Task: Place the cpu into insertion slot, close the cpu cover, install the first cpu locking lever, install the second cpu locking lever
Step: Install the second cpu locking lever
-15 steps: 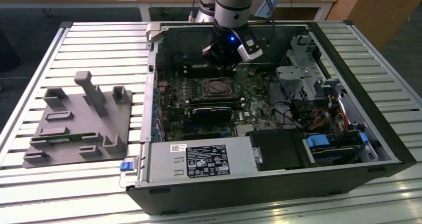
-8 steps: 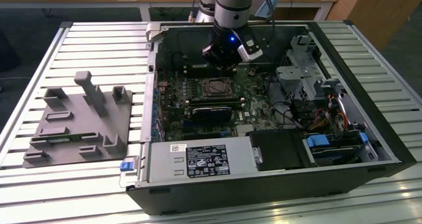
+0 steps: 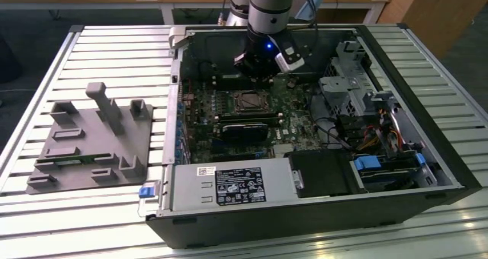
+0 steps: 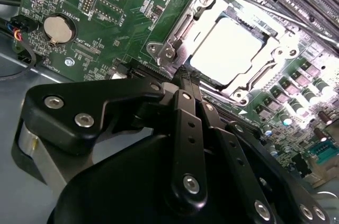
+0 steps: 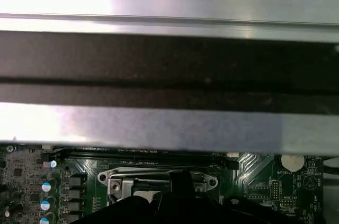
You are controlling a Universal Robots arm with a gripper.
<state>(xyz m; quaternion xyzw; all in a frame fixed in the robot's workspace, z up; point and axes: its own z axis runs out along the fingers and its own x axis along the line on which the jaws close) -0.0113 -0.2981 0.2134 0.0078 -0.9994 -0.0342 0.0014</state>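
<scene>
Just off the socket's near edge, the gripper (image 4: 188, 78) hangs with its black fingers pressed together, their tips at the silver rim of the insertion slot (image 4: 175, 36) and nothing between them. Beyond the tips, the cpu (image 4: 225, 49) lies flat in the slot, its bright metal top facing up; being square, it has no long axis. The cpu cover (image 4: 265, 73) lies down around it as a silver frame. In the exterior view the gripper (image 3: 259, 70) stands over the green motherboard (image 3: 294, 113) inside the open computer case (image 3: 427, 156).
</scene>
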